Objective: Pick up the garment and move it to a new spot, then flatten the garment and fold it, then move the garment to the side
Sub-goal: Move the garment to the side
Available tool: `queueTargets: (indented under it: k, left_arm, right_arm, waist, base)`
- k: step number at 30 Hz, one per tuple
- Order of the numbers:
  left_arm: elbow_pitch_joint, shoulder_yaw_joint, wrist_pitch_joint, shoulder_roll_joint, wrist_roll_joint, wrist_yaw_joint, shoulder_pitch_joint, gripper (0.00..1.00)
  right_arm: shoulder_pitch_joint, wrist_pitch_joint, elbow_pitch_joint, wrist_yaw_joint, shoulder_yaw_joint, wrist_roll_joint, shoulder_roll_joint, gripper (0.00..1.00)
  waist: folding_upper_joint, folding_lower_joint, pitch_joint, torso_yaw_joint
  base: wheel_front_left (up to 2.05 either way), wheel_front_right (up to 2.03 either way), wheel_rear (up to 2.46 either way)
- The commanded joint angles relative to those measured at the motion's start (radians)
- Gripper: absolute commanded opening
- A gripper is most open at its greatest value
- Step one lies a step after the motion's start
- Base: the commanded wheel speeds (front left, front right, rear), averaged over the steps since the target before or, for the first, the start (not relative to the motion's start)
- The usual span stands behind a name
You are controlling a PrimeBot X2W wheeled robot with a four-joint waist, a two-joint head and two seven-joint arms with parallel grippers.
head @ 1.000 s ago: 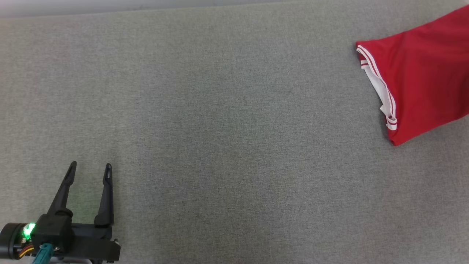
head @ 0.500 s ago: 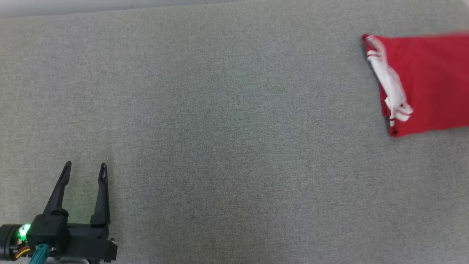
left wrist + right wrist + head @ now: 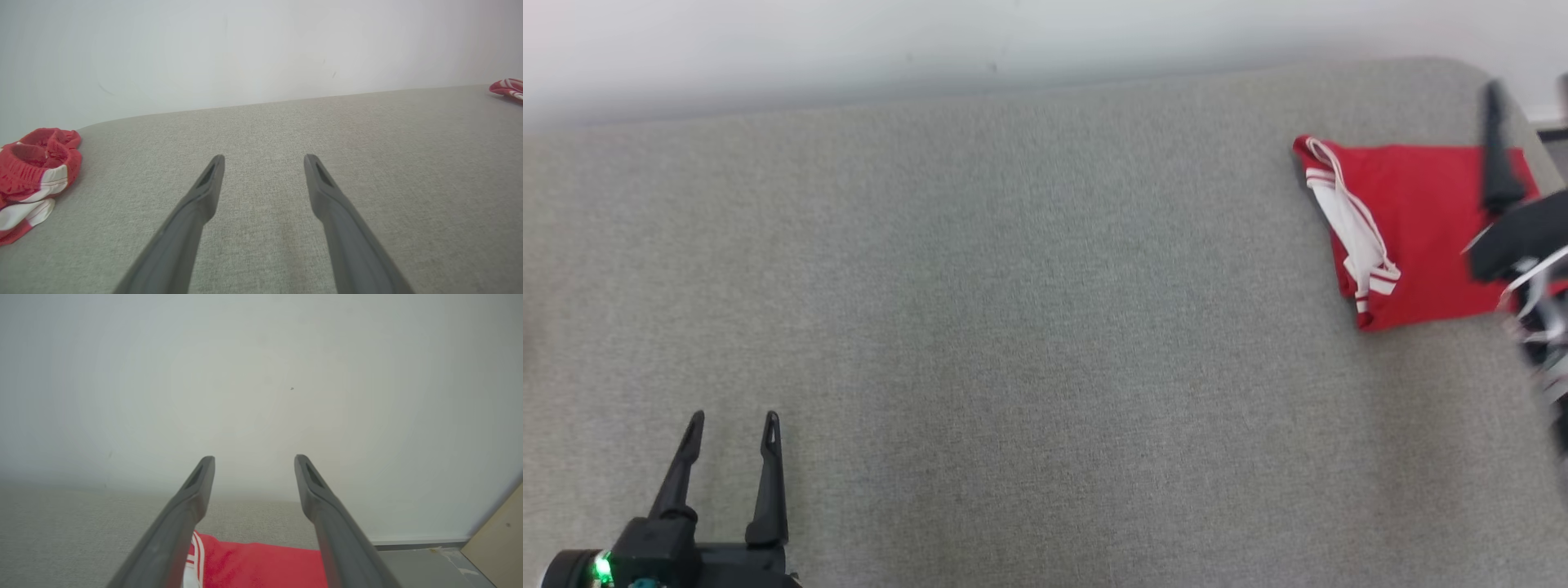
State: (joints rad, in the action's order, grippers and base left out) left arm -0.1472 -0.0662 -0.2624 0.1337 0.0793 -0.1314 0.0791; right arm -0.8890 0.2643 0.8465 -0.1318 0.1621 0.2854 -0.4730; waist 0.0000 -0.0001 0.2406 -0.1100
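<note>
The folded garment (image 3: 1413, 229) lies at the desk's (image 3: 1013, 327) right end. The left gripper (image 3: 734, 418) and right gripper (image 3: 253, 461) both have their fingers apart. It seems best to lift the right one straight up, so it snags nothing.

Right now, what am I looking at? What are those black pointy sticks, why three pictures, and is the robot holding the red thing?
The sticks are a robot's fingers. It has two arms, each ending in a two-finger gripper. One picture comes from a camera on its head, looking down: the left gripper sits at the bottom left. The other two come from cameras on its wrists, looking along the fingers; one shows the right gripper. On the gray surface lies a folded red garment with white stripes. The left wrist picture also shows a crumpled red-and-white garment. Both grippers are open and hold nothing.
</note>
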Motion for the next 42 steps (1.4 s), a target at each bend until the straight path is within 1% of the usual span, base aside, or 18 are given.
queueTargets:
  k: [1,5,11,12,18,21,22,28,30,35,42]
  left_arm:
    - [-0.003,0.0,-0.002,0.0,-0.002,0.003,-0.015,1.0]
    - [-0.016,0.006,-0.002,-0.007,0.006,0.003,-0.032,1.0]
    - [-0.023,0.015,-0.002,-0.018,0.009,0.003,-0.042,1.0]
    - [-0.023,0.017,-0.002,-0.021,0.009,0.003,-0.046,1.0]
    - [-0.036,0.032,-0.002,-0.031,0.006,0.003,-0.066,1.0]
    - [-0.044,0.041,-0.002,-0.038,0.006,0.003,-0.077,1.0]
    - [-0.044,0.041,-0.002,-0.038,0.006,0.003,-0.077,1.0]
    - [-0.044,0.053,-0.002,-0.049,0.01,0.003,-0.086,1.0]
    - [-0.044,0.056,-0.002,-0.051,0.008,0.003,-0.087,1.0]
    - [-0.046,0.063,-0.002,-0.059,0.0,0.003,-0.089,1.0]
    - [-0.065,0.04,-0.002,-0.059,-0.017,0.006,-0.097,1.0]
  right_arm:
    - [0.058,0.001,-0.055,0.002,-0.026,-0.022,0.03,1.0]
    - [0.229,0.001,-0.223,0.002,-0.107,-0.068,0.12,1.0]
    - [0.46,0.001,-0.436,0.002,-0.18,-0.124,0.233,1.0]
    - [0.53,0.001,-0.498,0.002,-0.193,-0.147,0.268,1.0]
    - [0.71,0.001,-0.64,0.002,-0.204,-0.16,0.36,1.0]
    - [0.794,0.001,-0.687,0.002,-0.19,-0.165,0.384,1.0]
    - [0.794,0.001,-0.687,0.002,-0.19,-0.165,0.384,1.0]
    - [0.908,0.001,-0.737,0.002,-0.166,-0.176,0.416,1.0]
    - [0.925,0.001,-0.75,0.002,-0.166,-0.186,0.419,1.0]
    - [0.942,0.001,-0.781,0.002,-0.184,-0.167,0.422,1.0]
    - [0.952,0.001,-0.75,0.002,-0.185,-0.14,0.423,1.0]
  waist:
    - [0.0,0.0001,-0.054,0.01]
    - [0.0,0.0001,-0.091,0.027]
    - [0.0,0.0001,-0.131,0.063]
    - [0.0,0.0001,-0.145,0.075]
    - [0.0,0.0001,-0.19,0.1]
    - [0.0,0.0001,-0.216,0.11]
    - [0.0,0.0001,-0.216,0.11]
    - [0.0,0.0001,-0.237,0.118]
    - [0.0,0.0001,-0.24,0.12]
    - [0.0,0.0001,-0.243,0.121]
    - [0.0,0.0001,-0.258,0.121]
  base:
    - [0.0,0.0,0.0]
    - [0.0,0.0,0.0]
    - [0.0,0.0,0.0]
    - [0.0,0.0,0.0]
    - [0.0,0.0,0.0]
    - [0.0,0.0,0.0]
    - [0.0,0.0,0.0]
    - [0.0,0.0,0.0]
    - [0.0,0.0,0.0]
    - [0.0,0.0,0.0]
    - [0.0,0.0,0.0]
